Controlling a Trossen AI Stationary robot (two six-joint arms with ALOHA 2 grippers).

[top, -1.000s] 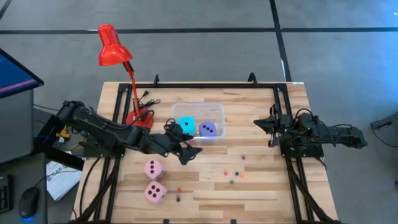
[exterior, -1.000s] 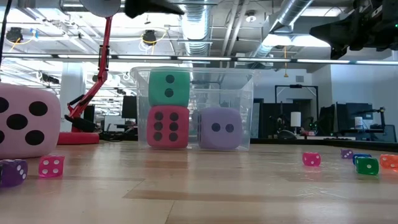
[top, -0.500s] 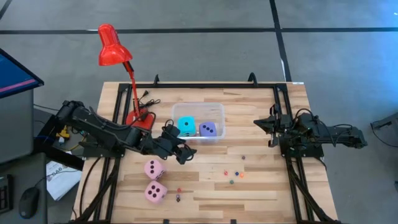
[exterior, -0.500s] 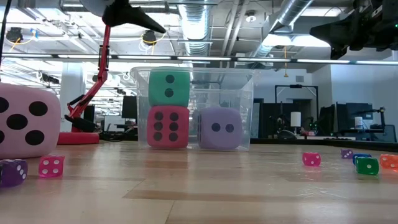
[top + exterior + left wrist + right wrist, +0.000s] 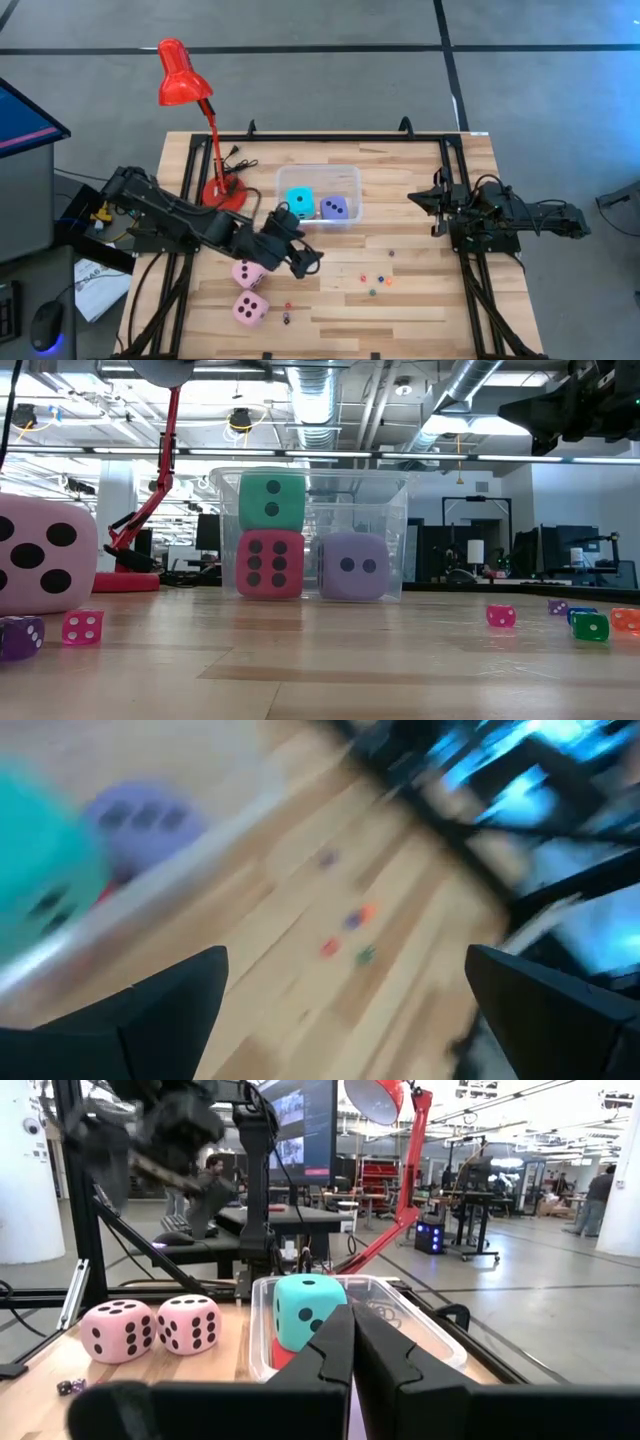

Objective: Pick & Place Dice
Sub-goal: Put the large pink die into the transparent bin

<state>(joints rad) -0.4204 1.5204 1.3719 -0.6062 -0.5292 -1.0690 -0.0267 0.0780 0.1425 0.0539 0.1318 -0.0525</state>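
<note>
The left claw (image 5: 303, 262) is hovering spread beside the upper pink die (image 5: 247, 273), with the second pink die (image 5: 249, 309) lying nearby on the surface (image 5: 420, 300), while the cyan (image 5: 299, 201), red (image 5: 269, 564) and lavender dice (image 5: 335, 208) are sitting inside the clear bin (image 5: 352, 180) and the right claw (image 5: 418, 200) is resting pressed together at the far side.

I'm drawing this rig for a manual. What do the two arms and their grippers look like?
Both arms are black, built of jointed segments with black cables running along them. The left arm ends in the left gripper, with two broad, flat, dark fingers. The right gripper has two long, dark, smooth-edged fingers that taper to their tips.
</note>
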